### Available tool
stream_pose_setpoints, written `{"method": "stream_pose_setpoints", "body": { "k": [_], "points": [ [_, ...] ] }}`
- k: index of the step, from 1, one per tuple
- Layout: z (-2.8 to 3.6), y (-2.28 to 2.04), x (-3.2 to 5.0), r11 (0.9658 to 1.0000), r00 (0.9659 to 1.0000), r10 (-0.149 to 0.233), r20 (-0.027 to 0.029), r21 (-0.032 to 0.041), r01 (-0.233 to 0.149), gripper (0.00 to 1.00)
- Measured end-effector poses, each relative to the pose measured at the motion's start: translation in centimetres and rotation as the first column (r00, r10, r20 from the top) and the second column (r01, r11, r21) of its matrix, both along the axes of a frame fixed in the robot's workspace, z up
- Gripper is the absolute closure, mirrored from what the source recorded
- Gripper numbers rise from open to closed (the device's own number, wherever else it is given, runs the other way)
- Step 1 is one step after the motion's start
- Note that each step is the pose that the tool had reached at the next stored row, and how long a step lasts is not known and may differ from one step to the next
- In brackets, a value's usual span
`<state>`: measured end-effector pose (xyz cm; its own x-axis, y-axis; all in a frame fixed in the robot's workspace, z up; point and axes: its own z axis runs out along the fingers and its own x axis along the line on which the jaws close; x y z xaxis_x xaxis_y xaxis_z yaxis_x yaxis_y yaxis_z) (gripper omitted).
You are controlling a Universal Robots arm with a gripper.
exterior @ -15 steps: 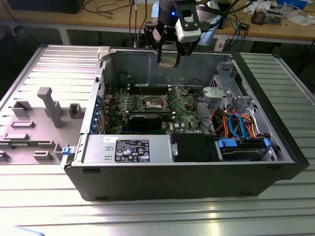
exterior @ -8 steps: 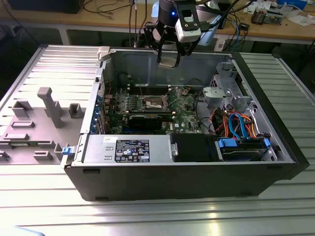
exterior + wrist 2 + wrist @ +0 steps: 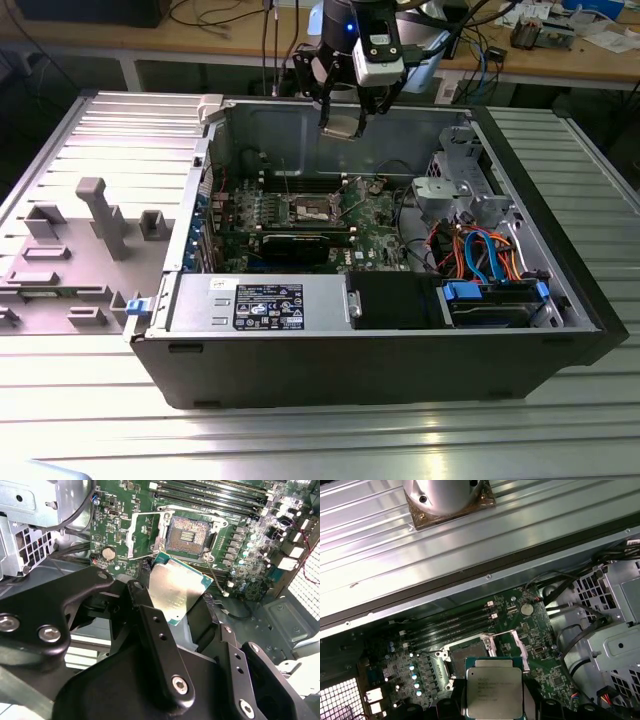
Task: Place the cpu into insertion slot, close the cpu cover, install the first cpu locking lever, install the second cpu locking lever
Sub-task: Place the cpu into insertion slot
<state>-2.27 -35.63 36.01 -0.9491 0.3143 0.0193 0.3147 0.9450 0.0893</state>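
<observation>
My gripper point(image 3: 345, 115) hangs above the open computer case, shut on the cpu point(image 3: 341, 126), a flat square chip with a silvery top. In both wrist views the cpu point(image 3: 175, 587) point(image 3: 494, 687) sits between the black fingers point(image 3: 150, 625), tilted and well clear of the board. The insertion slot point(image 3: 313, 208) point(image 3: 189, 532) point(image 3: 465, 655) lies bare on the green board below, its dark pin grid showing. The cpu cover point(image 3: 145, 535) point(image 3: 506, 642), a thin silver frame, is swung open beside the slot.
Long black memory slots point(image 3: 220, 492) run along one side of the socket, and a black graphics card point(image 3: 300, 243) along the other. A power supply point(image 3: 270, 303) fills the case front, and a drive cage with blue and orange cables point(image 3: 480, 250) is on the exterior view's right. Grey fixtures point(image 3: 100, 215) stand outside on the exterior view's left.
</observation>
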Motion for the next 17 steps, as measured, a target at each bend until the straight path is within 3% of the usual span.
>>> {"method": "stream_pose_setpoints", "body": {
  "k": [12, 17],
  "points": [
    [0.0, 0.0, 0.0, 1.0, 1.0, -0.003, 0.0, 0.0001, 0.003, 0.46],
    [-0.01, 0.0, 0.0, 0.9993, 0.9993, -0.038, 0.0, -0.0001, 0.038, 0.46]
  ]
}}
